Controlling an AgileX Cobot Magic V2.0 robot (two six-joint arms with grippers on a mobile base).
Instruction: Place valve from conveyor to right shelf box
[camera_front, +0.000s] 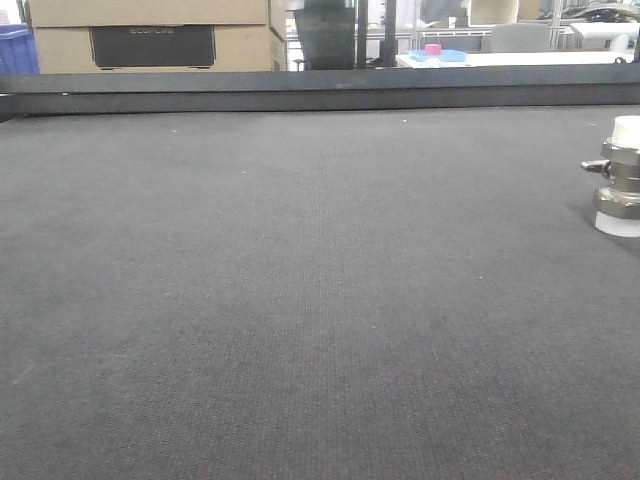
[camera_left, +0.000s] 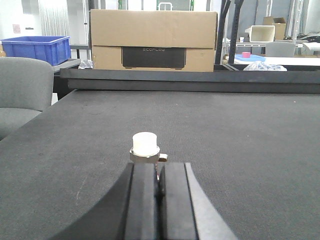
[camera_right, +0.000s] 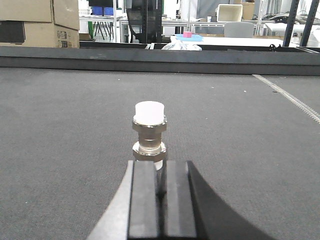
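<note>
The small silvery metal valve (camera_right: 149, 132) with white caps stands upright on the dark grey woven conveyor (camera_right: 60, 125). It is at 12 o'clock from the right claw (camera_right: 160, 169), seemingly nearer than the left claw (camera_left: 160, 170). Both claws are pressed together.

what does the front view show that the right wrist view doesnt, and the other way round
Only the front view: the valve shows its side lever stub and lower white cap; no hand is in sight. Only the right wrist view: the right hand, shut, just short of the valve and hiding its base. Both: the valve upright on the dark belt, with its top cap white and the raised rim behind.
</note>
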